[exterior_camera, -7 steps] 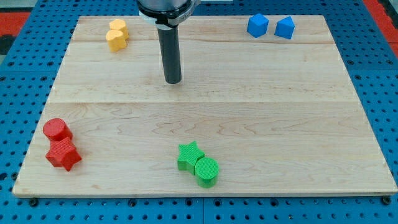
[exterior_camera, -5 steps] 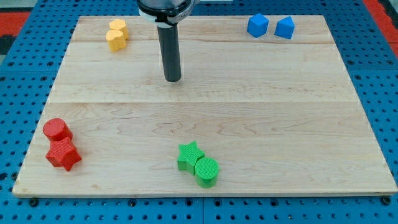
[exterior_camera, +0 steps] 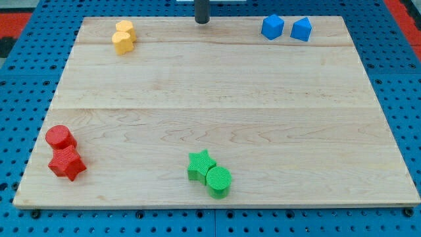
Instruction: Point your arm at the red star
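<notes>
Counting blocks gave two red including the red star (exterior_camera: 67,164), two yellow, two blue, two green; my tip (exterior_camera: 202,22) sat bare at the view's top, gripping nothing.

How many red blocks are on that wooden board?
2, both at the view's bottom left: a red cylinder and, touching it just below, the red star. None seems hidden.

Bright, even overhead light — no glare on the wooden board (exterior_camera: 217,99). Shadows soft and short, hugging block bases, e.g. under the red star (exterior_camera: 67,164) and green cylinder (exterior_camera: 219,182). Focus sharp across the board; wood grain readable. My tip (exterior_camera: 202,22) crisp, no motion blur. Edges look straight — little distortion.
</notes>
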